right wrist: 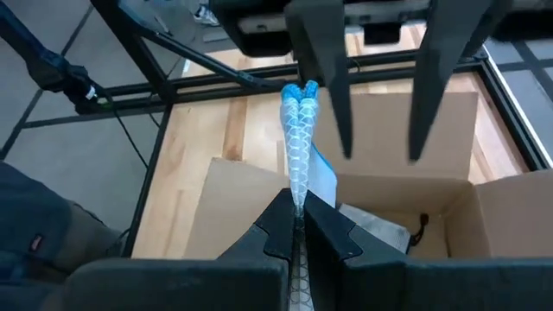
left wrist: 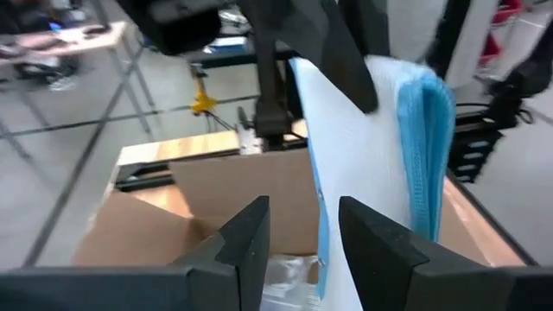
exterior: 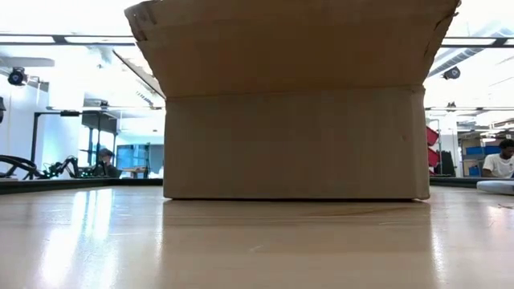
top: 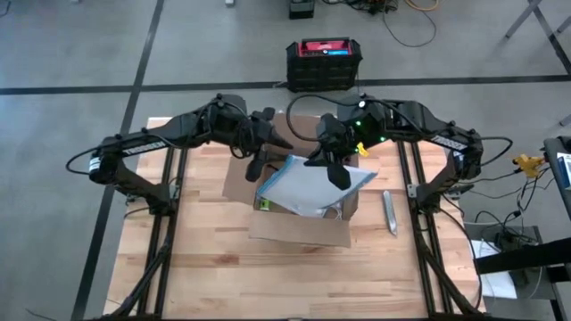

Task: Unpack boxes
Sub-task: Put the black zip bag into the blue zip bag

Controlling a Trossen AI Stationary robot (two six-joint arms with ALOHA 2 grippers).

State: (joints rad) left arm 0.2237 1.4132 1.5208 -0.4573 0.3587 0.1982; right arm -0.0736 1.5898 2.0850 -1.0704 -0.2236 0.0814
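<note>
The cardboard box (top: 299,201) sits mid-table, flaps splayed. The right gripper (right wrist: 298,226) is clenched on the blue-edged plastic bag (top: 312,185), holding it above the opening. The left gripper (left wrist: 302,233) hangs just beside the bag, fingers parted, nothing in them. My worry: both claws crowd that bag and could bump or tear it. There's plenty of bare table (top: 205,267) on the near side, and a small metal tool (top: 390,212) lies right of the box.

Black crate (top: 324,62) on floor, blue-edged bag (top: 312,185), grey tool (top: 390,212)
</note>
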